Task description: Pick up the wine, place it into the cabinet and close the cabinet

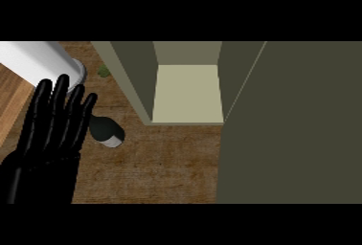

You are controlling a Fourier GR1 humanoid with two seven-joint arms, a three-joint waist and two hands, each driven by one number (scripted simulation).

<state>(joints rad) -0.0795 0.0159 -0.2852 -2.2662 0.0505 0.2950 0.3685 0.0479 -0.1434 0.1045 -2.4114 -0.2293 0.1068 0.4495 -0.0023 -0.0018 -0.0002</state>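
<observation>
Left hand [53, 122] flat, fingers straight, holding nothing, just left of the wine bottle [107, 131] on the counter [170, 162]. Cabinet [185, 93] open.

The wine [106, 130] is a dark bottle with a pale band near its lower end, seen almost from straight above on the brown desk [163, 162], so whether it stands upright or tilts is hard to tell. Its left side is hidden. It sits to the left of the cabinet [185, 91], apart from it. The cabinet is open, showing olive side walls and a pale bare inner floor, and its door [290, 124] is swung wide at the right.
</observation>
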